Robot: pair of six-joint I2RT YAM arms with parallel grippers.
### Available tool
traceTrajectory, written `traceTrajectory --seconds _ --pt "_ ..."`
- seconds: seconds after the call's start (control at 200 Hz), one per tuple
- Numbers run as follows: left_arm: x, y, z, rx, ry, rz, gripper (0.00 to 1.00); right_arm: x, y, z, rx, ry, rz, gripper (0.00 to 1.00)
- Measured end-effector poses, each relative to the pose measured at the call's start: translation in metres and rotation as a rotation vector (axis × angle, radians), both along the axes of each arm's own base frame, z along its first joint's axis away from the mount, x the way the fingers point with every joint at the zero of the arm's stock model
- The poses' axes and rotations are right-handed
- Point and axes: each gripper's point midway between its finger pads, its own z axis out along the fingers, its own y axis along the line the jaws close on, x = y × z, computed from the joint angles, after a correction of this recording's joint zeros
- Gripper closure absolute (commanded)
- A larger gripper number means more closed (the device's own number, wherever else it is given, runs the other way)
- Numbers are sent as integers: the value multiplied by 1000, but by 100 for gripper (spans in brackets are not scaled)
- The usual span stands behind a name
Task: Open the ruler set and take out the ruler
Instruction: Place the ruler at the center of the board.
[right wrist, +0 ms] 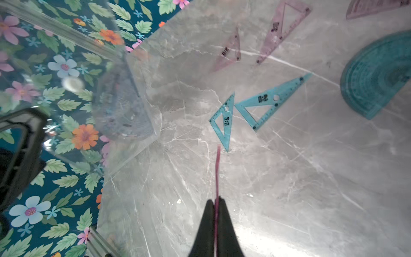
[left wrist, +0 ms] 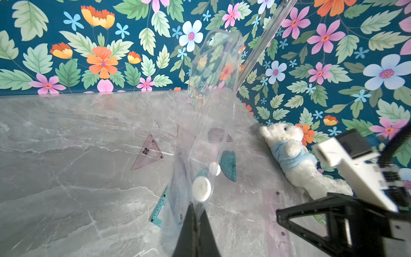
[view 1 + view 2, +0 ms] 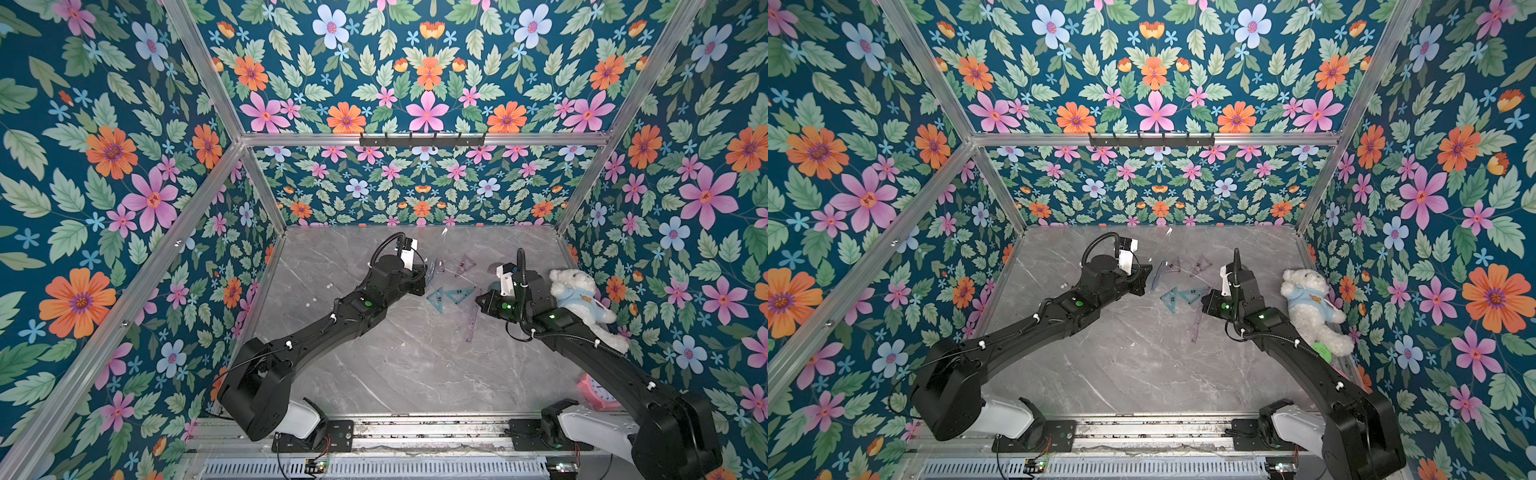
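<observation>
Black marks reading roughly "0:2" stand on the larger teal set square [image 1: 263, 99] and a pink set square [image 2: 145, 152].

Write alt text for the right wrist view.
The right hand is shut on a thin pink ruler, seen edge-on against a grey marble table. On the table lie a small teal set square, a larger teal set square and a teal protractor; a clear pouch is nearby.

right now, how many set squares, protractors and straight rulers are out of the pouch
set squares: 4
protractors: 2
straight ruler, in the right claw: 1
total: 7
left out: the clear pouch in the left claw
</observation>
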Motion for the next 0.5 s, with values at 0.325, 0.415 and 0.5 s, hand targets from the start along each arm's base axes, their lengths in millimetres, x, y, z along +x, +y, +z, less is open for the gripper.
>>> traceTrajectory --seconds 0.325,0.415,0.5 --pt "-5 1 -8 3 19 -13 100 16 -15 -55 110 120 -68 100" --pt "-4 1 -6 1 17 -14 100 25 -13 -61 130 127 -67 100" --pt "-4 0 -5 -2 14 -14 100 32 -14 -70 149 146 -78 100"
